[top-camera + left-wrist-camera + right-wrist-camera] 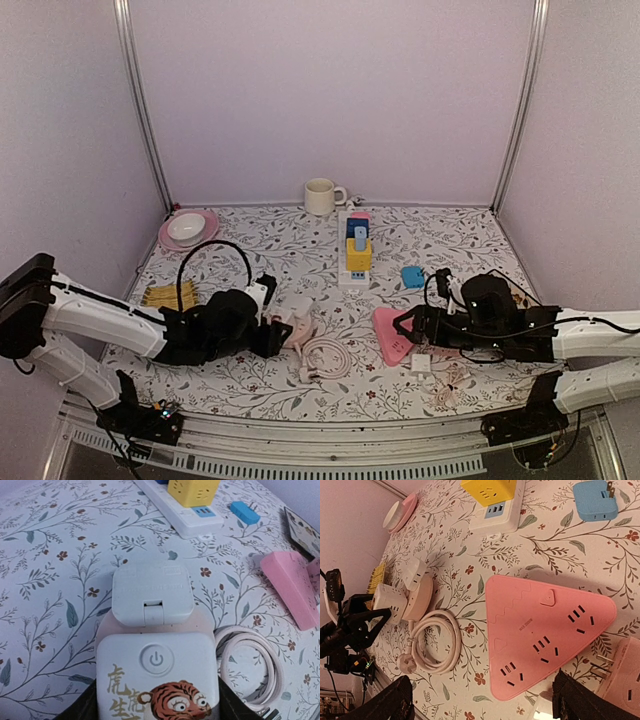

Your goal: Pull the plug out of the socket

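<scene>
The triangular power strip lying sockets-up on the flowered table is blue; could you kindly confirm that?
Not quite: the triangular power strip is pink, not blue, as the right wrist view shows; it does lie sockets-up on the flowered table.

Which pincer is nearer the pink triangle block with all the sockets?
Right. The right pincer hangs just over the pink triangle block; the left pincer clasps the tiger cube, beyond the coiled cable.

On the desk [250, 262], a mug [320, 196] stands at the back, with a power strip [352, 280] before it carrying a cube adapter [359, 254]. A triangular socket [390, 335] lies front right. A coiled cable [327, 357] lies left of it, beside the round socket [420, 598] bearing the plug [387, 602].
</scene>
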`<state>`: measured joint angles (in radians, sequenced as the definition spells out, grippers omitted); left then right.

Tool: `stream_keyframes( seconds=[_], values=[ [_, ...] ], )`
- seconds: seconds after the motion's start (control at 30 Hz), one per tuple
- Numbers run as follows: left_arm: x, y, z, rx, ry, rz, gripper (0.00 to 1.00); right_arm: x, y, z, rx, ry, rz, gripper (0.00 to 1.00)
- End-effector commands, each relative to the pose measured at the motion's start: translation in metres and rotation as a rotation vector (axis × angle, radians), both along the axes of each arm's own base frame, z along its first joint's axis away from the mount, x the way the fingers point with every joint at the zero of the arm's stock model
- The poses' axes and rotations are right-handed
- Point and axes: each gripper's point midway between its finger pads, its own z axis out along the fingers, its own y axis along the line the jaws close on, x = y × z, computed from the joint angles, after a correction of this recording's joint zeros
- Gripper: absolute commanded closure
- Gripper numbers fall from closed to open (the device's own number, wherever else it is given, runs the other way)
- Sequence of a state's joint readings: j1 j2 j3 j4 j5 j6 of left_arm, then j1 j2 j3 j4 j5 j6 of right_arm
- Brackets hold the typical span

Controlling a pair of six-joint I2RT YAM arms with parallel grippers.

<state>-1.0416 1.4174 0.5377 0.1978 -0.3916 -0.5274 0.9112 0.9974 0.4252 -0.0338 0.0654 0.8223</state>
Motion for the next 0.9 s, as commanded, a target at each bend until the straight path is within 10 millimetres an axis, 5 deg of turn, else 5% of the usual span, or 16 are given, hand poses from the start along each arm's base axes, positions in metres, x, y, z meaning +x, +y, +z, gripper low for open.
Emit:
stream_keyframes(
  seconds=[0.0,0.47,0.87],
  values=[
    [-0.026,-0.045,0.044,-0.189,-0.083,-0.163,0.56,0.003,0.028,0.024,0.069,-0.043,0.051,0.01],
    [-0.099,-0.101,0.042,-0.217,-0.140,-0.424,0.55,0.004,0.101,0.003,0.123,0.033,0.209,0.01],
    [-0.106,-0.107,0.048,-0.186,-0.215,-0.404,0.56,-0.013,0.125,-0.018,0.201,0.123,0.256,0.04]
  ],
)
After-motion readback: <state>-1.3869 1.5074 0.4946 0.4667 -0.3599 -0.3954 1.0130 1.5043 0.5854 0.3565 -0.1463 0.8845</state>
